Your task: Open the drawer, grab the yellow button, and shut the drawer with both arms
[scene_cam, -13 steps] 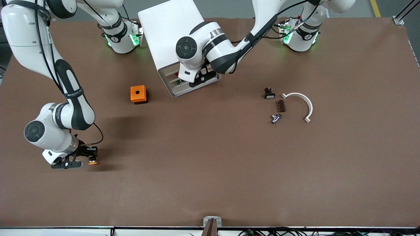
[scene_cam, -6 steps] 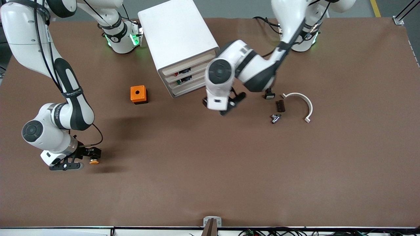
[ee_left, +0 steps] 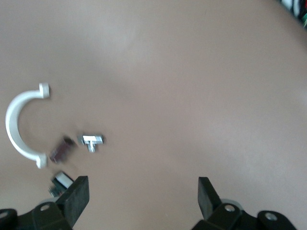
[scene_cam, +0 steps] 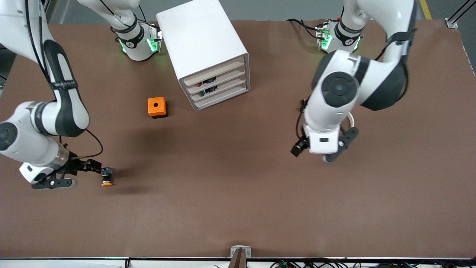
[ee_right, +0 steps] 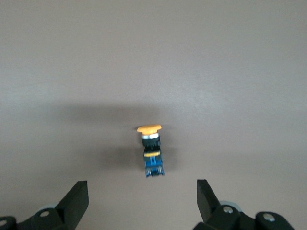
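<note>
The button (scene_cam: 106,179) lies on its side on the table at the right arm's end, its orange cap toward the front camera. It also shows in the right wrist view (ee_right: 152,149), just clear of the jaws. My right gripper (scene_cam: 71,174) is open and empty beside it; it shows in its own view (ee_right: 142,199). The drawer (scene_cam: 214,72), topmost in the white cabinet (scene_cam: 200,35), is shut. My left gripper (scene_cam: 316,152) is open and empty, up over bare table near the small parts; it shows in its own view (ee_left: 143,196).
An orange box with a hole (scene_cam: 157,107) stands beside the cabinet. Under the left arm lie a white curved clamp (ee_left: 19,129), a brown piece (ee_left: 61,149), a metal fitting (ee_left: 91,140) and a black button with a white face (ee_left: 60,181).
My right gripper opened, let go of the button and drew back from it. My left arm swung from the cabinet's front to over the small parts.
</note>
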Robot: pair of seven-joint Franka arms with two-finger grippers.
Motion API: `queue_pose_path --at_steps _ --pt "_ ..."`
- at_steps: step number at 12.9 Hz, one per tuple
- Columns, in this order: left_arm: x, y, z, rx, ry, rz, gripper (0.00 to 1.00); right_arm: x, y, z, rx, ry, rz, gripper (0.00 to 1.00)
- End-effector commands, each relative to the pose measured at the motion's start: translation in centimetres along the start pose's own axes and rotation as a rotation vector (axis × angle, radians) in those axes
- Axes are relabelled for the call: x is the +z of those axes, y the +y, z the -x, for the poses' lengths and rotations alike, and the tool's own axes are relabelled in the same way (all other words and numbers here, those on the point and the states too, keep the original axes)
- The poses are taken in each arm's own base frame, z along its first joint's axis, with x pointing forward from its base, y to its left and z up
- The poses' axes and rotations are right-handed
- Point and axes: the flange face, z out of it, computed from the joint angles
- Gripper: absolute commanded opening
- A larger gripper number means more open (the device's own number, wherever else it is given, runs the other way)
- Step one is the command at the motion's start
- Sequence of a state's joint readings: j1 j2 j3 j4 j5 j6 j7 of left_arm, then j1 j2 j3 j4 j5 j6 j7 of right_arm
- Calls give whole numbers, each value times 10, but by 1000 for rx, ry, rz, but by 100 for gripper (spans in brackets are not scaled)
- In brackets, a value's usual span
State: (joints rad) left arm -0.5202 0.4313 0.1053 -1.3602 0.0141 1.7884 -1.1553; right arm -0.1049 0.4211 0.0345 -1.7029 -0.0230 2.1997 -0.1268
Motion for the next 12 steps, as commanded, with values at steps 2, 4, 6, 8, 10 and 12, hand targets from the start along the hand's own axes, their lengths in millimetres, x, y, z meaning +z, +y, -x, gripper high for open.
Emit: queue_pose_path --at_steps 2,4,6,8,10,12 --pt "-65 -69 -60 145 52 -35 100 -96 -8 30 56 -13 -87 100" --pt "-102 -103 -81 269 70 -7 100 -147 -6 48 72 1 -106 100" --pt "-136 -143 -98 324 62 3 100 -185 -8 66 69 3 -105 100" --pt "-155 -174 -102 412 27 -24 100 -217 -15 84 84 -8 -104 100" --pt "-170 -208 -113 492 3 -35 100 -247 -29 102 105 -23 -96 100" --pt "-184 -237 -115 590 -14 -37 100 -252 -29 110 109 -43 -97 100"
